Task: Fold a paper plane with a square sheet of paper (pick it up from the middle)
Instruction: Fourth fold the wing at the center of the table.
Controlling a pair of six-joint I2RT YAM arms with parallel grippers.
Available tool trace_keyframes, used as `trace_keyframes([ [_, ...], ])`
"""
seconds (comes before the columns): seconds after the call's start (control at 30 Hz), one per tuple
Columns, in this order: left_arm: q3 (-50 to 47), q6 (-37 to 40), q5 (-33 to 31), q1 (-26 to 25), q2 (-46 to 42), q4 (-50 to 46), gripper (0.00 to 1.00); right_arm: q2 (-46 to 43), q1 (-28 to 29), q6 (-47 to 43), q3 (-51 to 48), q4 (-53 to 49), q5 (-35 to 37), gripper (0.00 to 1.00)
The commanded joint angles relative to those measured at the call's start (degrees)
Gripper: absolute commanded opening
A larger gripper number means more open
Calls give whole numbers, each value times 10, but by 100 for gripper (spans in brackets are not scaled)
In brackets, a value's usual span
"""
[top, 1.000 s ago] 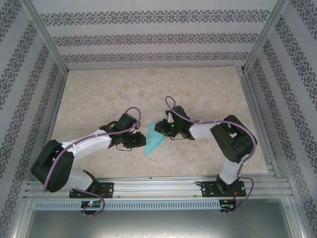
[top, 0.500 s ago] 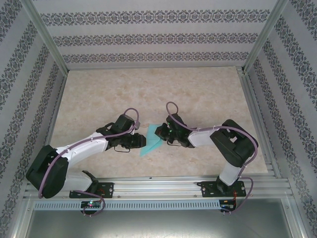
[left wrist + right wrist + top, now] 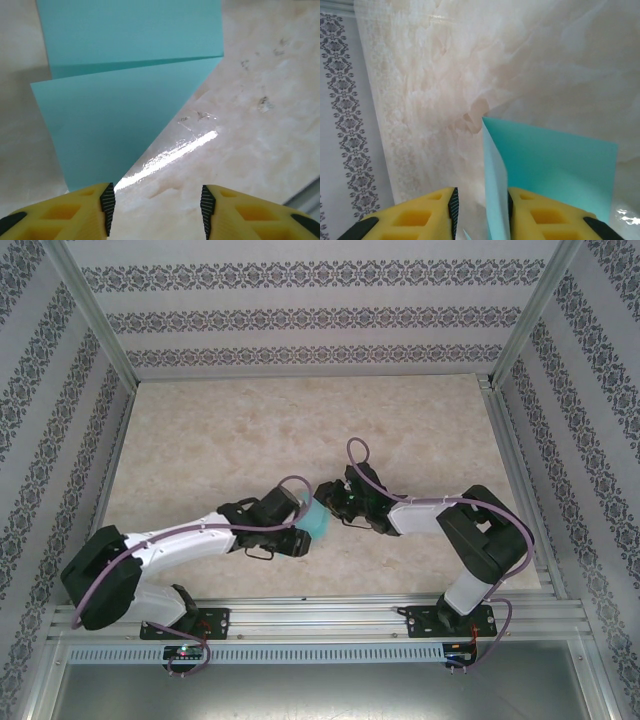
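Top view: the left gripper [image 3: 298, 532] has slid over the turquoise sheet [image 3: 316, 519], meeting the right gripper [image 3: 325, 493]. Left wrist: jaws spread, creased sheet with one flap raised off the table [image 3: 250, 125]. Right wrist: jaws parted around a raised flap [image 3: 495, 170]; the fold seems unfinished.

Lab test booth: aluminium frame [image 3: 320, 618], patterned wallpaper walls [image 3: 300, 320], marble-look tabletop [image 3: 250, 430].

The left arm [image 3: 190, 538] stretches low and rightward from its base, and the right arm [image 3: 425, 515] folds back leftward, so the wrists nearly meet at the middle. The left claw [image 3: 157, 210] has its yellow fingers well parted. The right claw [image 3: 480, 212] stands narrower, seemingly parted too.
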Motion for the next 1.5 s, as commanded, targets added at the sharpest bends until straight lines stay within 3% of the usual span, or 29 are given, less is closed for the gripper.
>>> trace_keyframes([
  [0.0, 31, 8, -130, -37, 26, -59, 53, -10, -3, -32, 7, -13, -50, 32],
  [0.17, 51, 1, -213, -77, 62, -81, 55, -4, -1, -32, 12, -11, -57, 32],
  [0.43, 54, 3, -259, -99, 91, -66, 54, -1, 1, -26, 15, -10, -57, 30],
  [0.97, 45, 1, -256, -104, 123, -36, 47, 0, 1, -21, 15, -13, -53, 30],
  [1.47, 59, 3, -262, -109, 139, -40, 31, 4, 3, -18, 14, -13, -52, 30],
])
